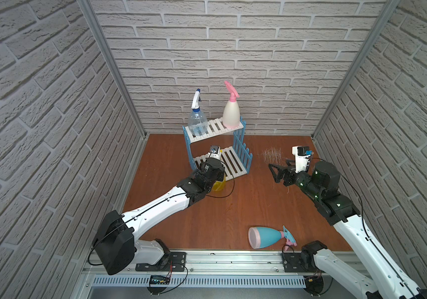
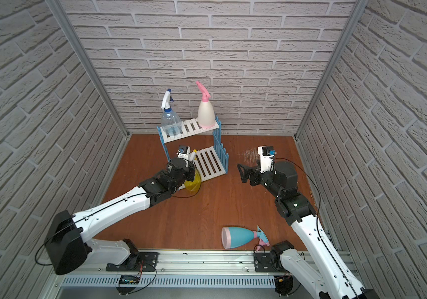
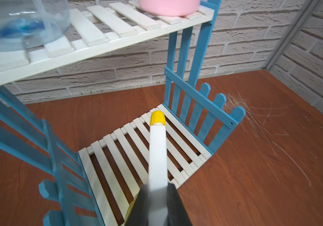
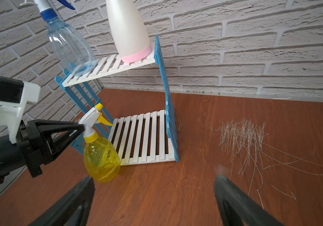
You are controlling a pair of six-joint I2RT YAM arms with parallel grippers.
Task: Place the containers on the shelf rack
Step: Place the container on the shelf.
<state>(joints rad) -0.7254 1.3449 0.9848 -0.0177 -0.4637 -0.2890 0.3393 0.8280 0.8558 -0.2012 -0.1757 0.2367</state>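
Observation:
The shelf rack stands at the back of the table. On its upper shelf stand a clear bottle and a cream-white bottle. My left gripper is shut on the white spray head of the yellow bottle, which hangs upright in the air near the front left corner of the empty lower shelf. In the left wrist view the spray head sticks out from between the jaws. My right gripper hangs open over bare table, right of the rack. A teal-blue bottle lies on its side near the front edge.
Brick-patterned walls close in the back and both sides. A patch of pale scratches marks the table to the right of the rack. A metal rail runs along the front, just beyond the lying bottle's pink trigger.

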